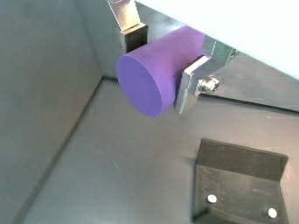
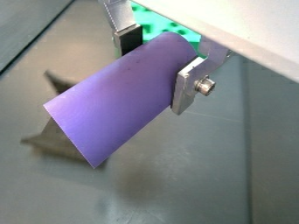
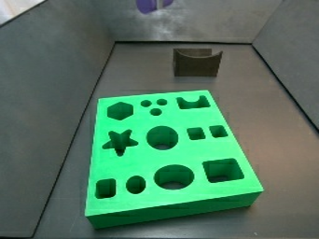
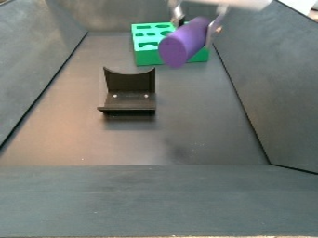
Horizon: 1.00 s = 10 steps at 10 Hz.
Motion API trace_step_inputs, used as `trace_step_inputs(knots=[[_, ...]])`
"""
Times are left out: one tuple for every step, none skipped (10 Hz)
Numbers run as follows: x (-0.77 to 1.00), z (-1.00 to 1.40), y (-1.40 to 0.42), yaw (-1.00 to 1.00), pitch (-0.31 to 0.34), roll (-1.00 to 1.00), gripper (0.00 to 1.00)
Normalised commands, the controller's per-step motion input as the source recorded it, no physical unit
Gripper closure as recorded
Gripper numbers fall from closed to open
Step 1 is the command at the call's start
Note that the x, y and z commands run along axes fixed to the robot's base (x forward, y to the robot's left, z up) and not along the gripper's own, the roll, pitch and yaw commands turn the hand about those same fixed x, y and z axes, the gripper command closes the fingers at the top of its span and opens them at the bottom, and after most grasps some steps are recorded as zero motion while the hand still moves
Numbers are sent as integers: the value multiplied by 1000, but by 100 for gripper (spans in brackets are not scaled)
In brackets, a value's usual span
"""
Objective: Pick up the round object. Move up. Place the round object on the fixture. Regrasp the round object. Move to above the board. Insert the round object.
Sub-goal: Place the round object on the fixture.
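Note:
My gripper [image 1: 163,61] is shut on the round object [image 1: 158,74], a purple cylinder peg held between the two silver fingers, high above the floor. Both wrist views show it, long side out in one [image 2: 117,101]. In a side view the peg [image 4: 184,43] hangs in the air beside and above the fixture [image 4: 126,91], a dark block with a curved notch. The fixture also shows below the peg in a wrist view [image 1: 239,179]. The green board [image 3: 169,149] with cut-out holes lies on the floor; a corner of it shows behind the fingers [image 2: 163,31]. The whole peg shows near the upper edge of that side view.
Grey walls [image 3: 62,75] close in the dark floor on all sides. The fixture [image 3: 196,61] stands near the far wall behind the board. A strip of open floor lies between the fixture and the board [image 4: 155,42].

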Motion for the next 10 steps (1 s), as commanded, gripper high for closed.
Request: trace_step_inputs(knots=[[1000,-902,-104,1000,-65,-43,100],[1000,-808,-83,1000,-68,-56,100],[1000,-754,-73,1000,-71,-65,100],[951,-556,-46,1000,-78,-95,100],[871,-438,-34,1000,-83,-111,100],[752,-263,-14,1000,-93,-143,100],[573,-69,-5,896,-86,-187,100],[376,-7,0,548,-54,-182,100],[273,-14,3,412,-27,-176,100],[112,-25,4,221,17,-159,100]])
